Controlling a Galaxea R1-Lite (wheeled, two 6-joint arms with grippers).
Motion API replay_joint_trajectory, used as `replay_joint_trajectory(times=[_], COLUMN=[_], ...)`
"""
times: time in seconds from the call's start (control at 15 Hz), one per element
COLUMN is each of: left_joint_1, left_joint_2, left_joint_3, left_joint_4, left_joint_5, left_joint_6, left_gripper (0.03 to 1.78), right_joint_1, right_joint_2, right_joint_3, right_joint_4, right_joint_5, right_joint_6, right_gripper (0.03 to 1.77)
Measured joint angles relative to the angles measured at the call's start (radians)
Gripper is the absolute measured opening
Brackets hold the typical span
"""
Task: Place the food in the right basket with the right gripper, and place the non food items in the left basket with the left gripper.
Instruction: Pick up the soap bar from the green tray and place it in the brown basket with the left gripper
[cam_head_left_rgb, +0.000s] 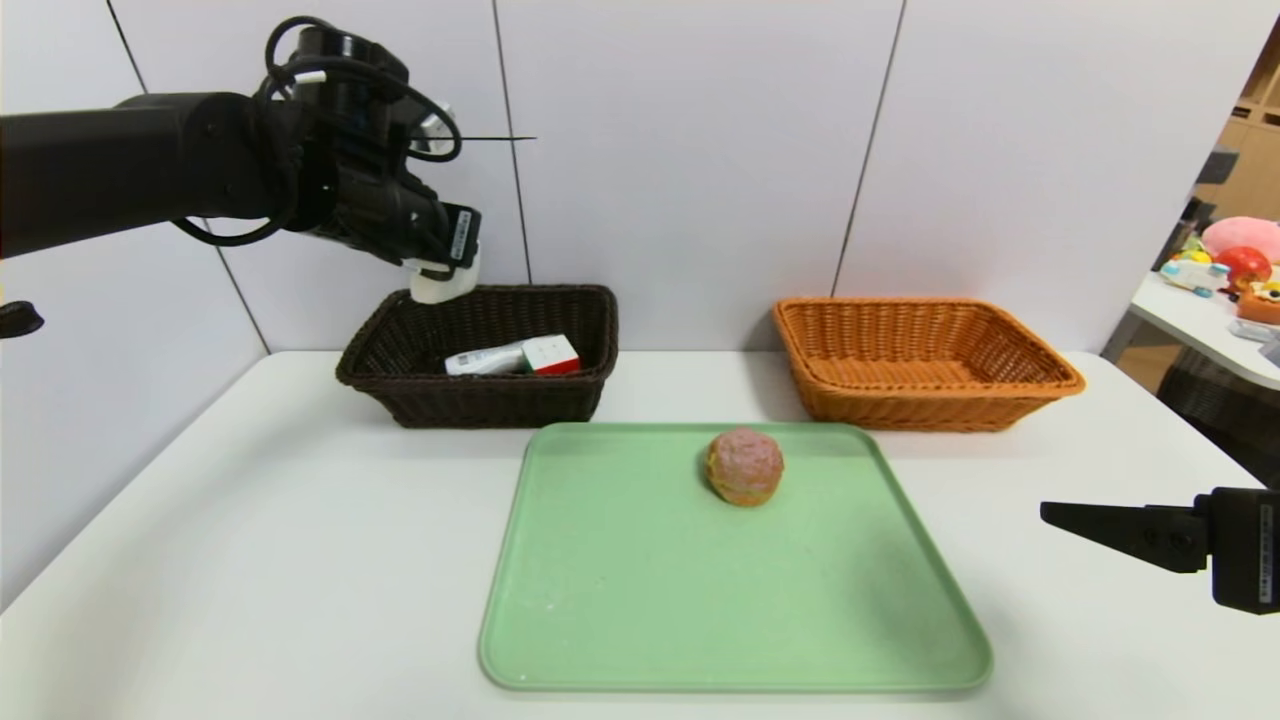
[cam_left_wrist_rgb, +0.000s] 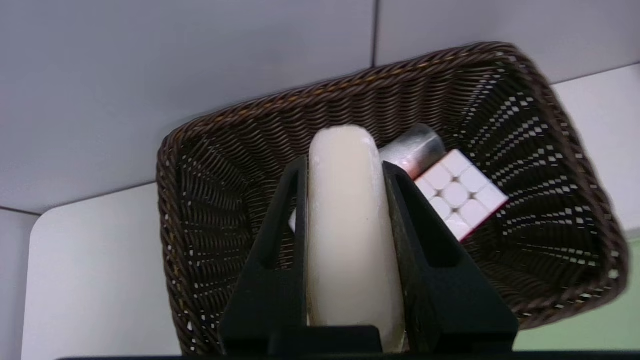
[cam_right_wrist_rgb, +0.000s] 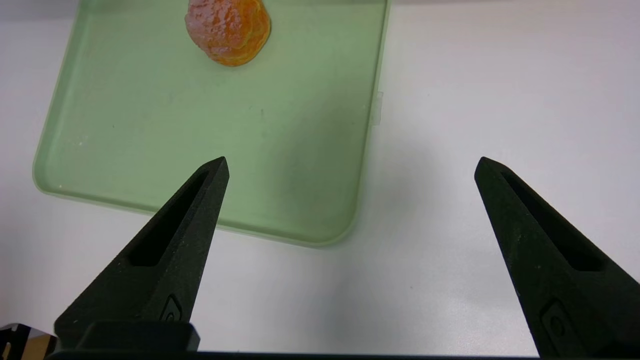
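Left gripper (cam_head_left_rgb: 445, 275), upper left of frame, clenched on white soap bar (cam_left_wrist_rgb: 350, 225) over dark basket (cam_head_left_rgb: 400, 385); off-centre release could hit rim. Right gripper (cam_right_wrist_rgb: 350, 170) spread wide, idle, lower right.

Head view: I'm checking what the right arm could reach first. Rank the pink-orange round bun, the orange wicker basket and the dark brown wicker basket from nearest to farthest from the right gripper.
From the open right gripper, low at the table's right edge:
1. Orange wicker basket, behind it on the right.
2. Pink-orange round bun, on the green tray, centre; nearly as near as the orange basket.
3. Dark brown wicker basket, far left.
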Motion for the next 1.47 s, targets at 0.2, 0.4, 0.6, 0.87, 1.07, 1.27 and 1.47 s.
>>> replay_joint_trajectory(times=[0.2,0.4,0.6,0.87,1.07,1.27,1.47], left_joint_1=[0.080,0.122,0.129,0.130,0.130,0.116,0.073], left_joint_2=[0.049,0.101,0.135,0.149,0.126,0.071,0.004], left_joint_3=[0.000,0.000,0.000,0.000,0.000,0.005,0.023], left_joint_4=[-0.001,-0.010,-0.012,-0.015,-0.027,-0.016,0.061], left_joint_5=[-0.054,-0.057,-0.057,-0.056,-0.057,-0.058,-0.057], left_joint_6=[-0.005,-0.013,-0.015,-0.016,-0.017,-0.034,-0.080], left_gripper=[0.51,0.07,0.04,0.56,0.93,1.18,1.35], right_joint_1=[0.000,0.000,0.000,0.000,0.000,0.000,0.000], right_joint_2=[0.000,0.000,0.000,0.000,0.001,0.001,0.002], right_joint_3=[0.003,0.004,0.007,0.009,0.009,0.009,0.005], right_joint_4=[0.000,0.000,0.000,0.000,0.000,0.000,-0.001], right_joint_5=[0.000,-0.001,-0.001,-0.001,-0.001,-0.002,0.000], right_joint_6=[-0.001,-0.001,0.000,-0.001,-0.001,-0.001,-0.007], right_gripper=[1.70,1.70,1.70,1.70,1.70,1.70,1.70])
